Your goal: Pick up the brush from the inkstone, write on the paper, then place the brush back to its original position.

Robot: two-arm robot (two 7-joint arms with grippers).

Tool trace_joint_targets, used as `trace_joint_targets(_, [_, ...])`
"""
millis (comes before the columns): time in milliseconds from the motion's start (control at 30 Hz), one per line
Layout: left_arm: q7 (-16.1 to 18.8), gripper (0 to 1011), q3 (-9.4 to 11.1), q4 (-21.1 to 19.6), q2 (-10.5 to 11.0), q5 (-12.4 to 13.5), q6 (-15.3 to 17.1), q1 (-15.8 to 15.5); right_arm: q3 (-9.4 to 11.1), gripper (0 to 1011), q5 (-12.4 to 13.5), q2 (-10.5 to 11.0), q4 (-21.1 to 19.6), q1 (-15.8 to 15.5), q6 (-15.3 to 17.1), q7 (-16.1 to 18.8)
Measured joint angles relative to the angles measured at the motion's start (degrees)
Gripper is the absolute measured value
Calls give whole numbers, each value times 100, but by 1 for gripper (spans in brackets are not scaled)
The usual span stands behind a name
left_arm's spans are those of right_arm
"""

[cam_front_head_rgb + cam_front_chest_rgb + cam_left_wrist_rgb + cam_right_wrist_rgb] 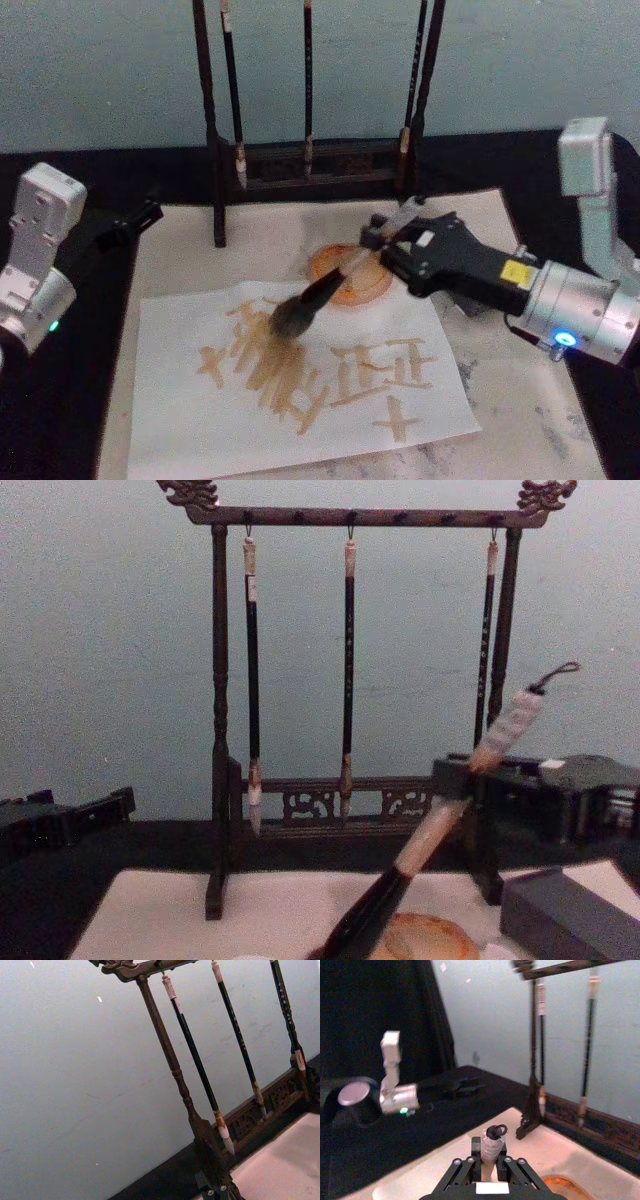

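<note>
Inkstone (375, 288): sits on the beige mat (180, 250), at the far edge of the paper (180, 400). Whether the two touch cannot be told. The dish centre is crossed by the shaft of the brush (335, 280); the bristle head lies outside the dish, past its near-left rim.

Brush: tilted, with bristles low and to the left and the tail end high and to the right. The bristle head rests on the paper's centre-left, on tan-brown strokes (380, 375) that cover the middle of the sheet. From the chest view, the black ferrule comes down just left of the dish.

Right gripper (385, 240): reaches in from the right over the mat, fingers clamped on the upper handle. The right wrist view shows the handle's corded end standing up between them.

Left gripper (140, 215): parked at the far left over the black table (60, 400), off the mat. It is open.

Rack (350, 517): stands at the mat's far edge, behind the dish, with three slim brushes (348, 670) hanging from it. Its left foot is far-left of the dish.

Open room: there is bare paper at the near-left corner and along the left margin, and bare mat left of the sheet and at near right.
</note>
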Motion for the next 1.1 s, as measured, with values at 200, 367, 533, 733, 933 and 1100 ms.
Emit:
trace_joint_targets(200, [0, 1002, 0, 0, 0, 0, 0, 0, -198, 163, -676, 106, -366, 68, 76, -67])
trace_joint_targets(367, [0, 1002, 0, 0, 0, 0, 0, 0, -213, 163, -918, 141, -560, 52, 100, -43])
trace_joint_targets(533, [0, 1002, 0, 0, 0, 0, 0, 0, -152, 163, -967, 141, -605, -15, 96, 18])
trace_joint_targets(733, [0, 1002, 0, 0, 0, 0, 0, 0, 55, 163, -910, 165, -631, -183, 90, 59])
trace_joint_targets(933, [0, 1002, 0, 0, 0, 0, 0, 0, 309, 163, -816, 271, -700, -402, 34, 66])
trace_joint_targets(1100, [0, 1002, 0, 0, 0, 0, 0, 0, 529, 163, -739, 372, -734, -595, -22, 63])
